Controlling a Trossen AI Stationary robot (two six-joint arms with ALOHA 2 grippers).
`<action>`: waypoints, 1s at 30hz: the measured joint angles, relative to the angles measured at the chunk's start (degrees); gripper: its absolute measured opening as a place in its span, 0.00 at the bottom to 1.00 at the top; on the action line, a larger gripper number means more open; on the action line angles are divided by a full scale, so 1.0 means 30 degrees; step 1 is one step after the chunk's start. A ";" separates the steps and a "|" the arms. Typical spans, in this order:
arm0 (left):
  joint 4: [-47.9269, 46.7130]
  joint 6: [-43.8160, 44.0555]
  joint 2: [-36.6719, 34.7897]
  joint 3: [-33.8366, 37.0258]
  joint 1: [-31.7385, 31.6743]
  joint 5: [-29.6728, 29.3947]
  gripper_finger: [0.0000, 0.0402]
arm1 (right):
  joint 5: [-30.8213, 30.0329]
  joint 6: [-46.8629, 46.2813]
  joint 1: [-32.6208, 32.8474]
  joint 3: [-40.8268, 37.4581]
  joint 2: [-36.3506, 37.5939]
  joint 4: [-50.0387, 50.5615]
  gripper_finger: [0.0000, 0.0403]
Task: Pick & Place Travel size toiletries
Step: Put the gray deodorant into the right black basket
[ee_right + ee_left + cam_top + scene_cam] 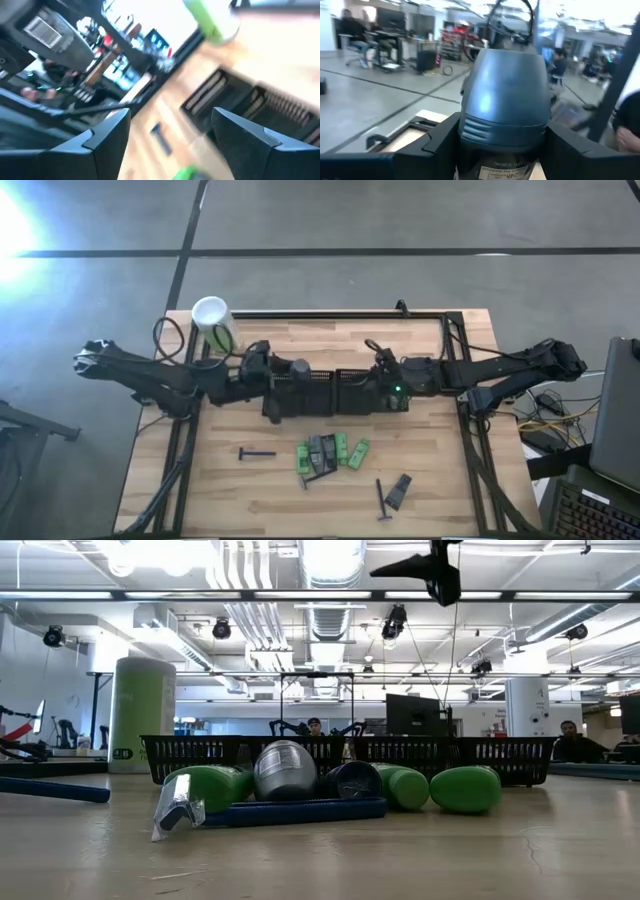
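My left gripper [285, 372] is over the black mesh trays [320, 392] at the table's middle. It is shut on a grey tube with a dark rounded cap [504, 95]. My right gripper [170, 142] faces it from the right over the same trays [235, 100], open with nothing between its fingers. The other toiletries lie flat on the wood nearer the front edge: green and dark packets [330, 452], a razor [256, 453], and another razor [381, 498] beside a dark packet [400, 490]. The low view shows green packets [465, 788] and a grey tube [285, 770]. My left gripper pinches the grey tube between its two fingers [437, 147], at the sides just under the cap's lower rim [470, 140]. The fingers reach about level from the table's left. The cap end sticks out beyond them, and the tube is held above the trays.
A tall white-capped green canister [212, 320] stands at the table's far left corner. Behind the toiletries, the mesh trays run across the table's middle [200, 755]. Bare wood [230, 495] lies at the near left. People sit in the room beyond.
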State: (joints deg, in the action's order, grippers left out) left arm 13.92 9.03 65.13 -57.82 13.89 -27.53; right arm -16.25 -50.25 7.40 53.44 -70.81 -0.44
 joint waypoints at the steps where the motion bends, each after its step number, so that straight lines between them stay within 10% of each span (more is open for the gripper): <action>1: 0.0197 0.0029 0.0080 0.0003 -0.0028 -0.0548 0.54 | -0.0563 0.0827 0.0101 0.0104 -0.0005 -0.0135 0.68; 6: 0.2525 0.0856 0.1426 0.0000 -0.0544 -0.3148 0.54 | -0.3960 0.5330 0.1026 0.1207 -0.0602 -0.0199 0.66; 17: 0.7224 0.3603 0.4881 -0.0925 -0.1808 -0.2064 0.54 | -1.0876 1.0075 0.2921 0.3532 -0.2350 0.0352 0.78; 30: 0.7185 0.3557 0.7603 -0.3528 -0.2064 -0.0371 0.54 | -1.2328 1.1584 0.3489 0.5330 -0.4284 0.0703 0.90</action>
State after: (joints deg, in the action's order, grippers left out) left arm 35.48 19.70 87.94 -68.41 7.70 -28.64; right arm -53.23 -15.49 17.86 69.44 -83.66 1.67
